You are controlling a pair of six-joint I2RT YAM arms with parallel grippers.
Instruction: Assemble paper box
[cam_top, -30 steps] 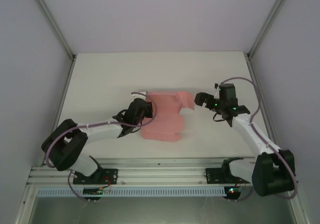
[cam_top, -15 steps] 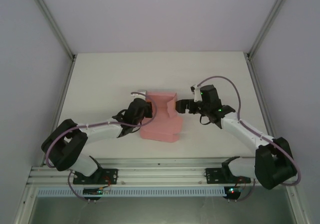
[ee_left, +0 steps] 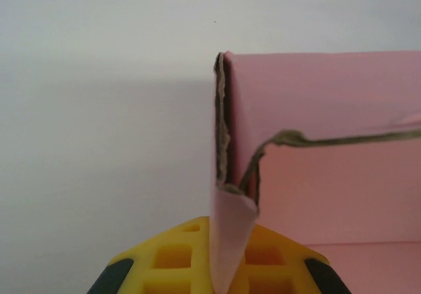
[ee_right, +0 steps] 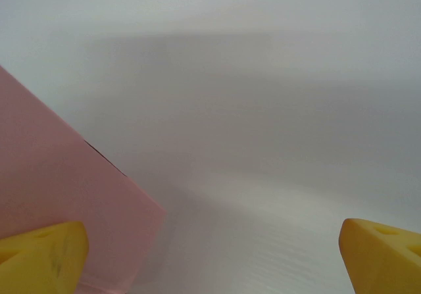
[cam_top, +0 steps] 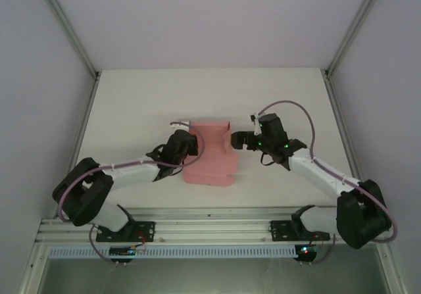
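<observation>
The paper box [cam_top: 209,154] is a pink card sheet partly folded up, lying mid-table between the two arms. My left gripper [cam_top: 192,143] is at its left edge. In the left wrist view the yellow fingers [ee_left: 172,258] are shut on a pink side flap [ee_left: 231,225], which stands upright between them, with the box walls [ee_left: 329,110] behind. My right gripper [cam_top: 237,139] is open at the box's right side. In the right wrist view one fingertip [ee_right: 41,248] is against a pink panel [ee_right: 59,189], while the other fingertip [ee_right: 385,249] is far apart over bare table.
The white table [cam_top: 131,103] is fenced by metal frame posts [cam_top: 85,116] on the left and right. A rail [cam_top: 210,228] with the arm bases runs along the near edge. Open surface lies behind and to both sides of the box.
The right arm has swung left to the box's right side. The right flap, which lay spread out to the right, now stands folded in. The left arm keeps its grip and place.
</observation>
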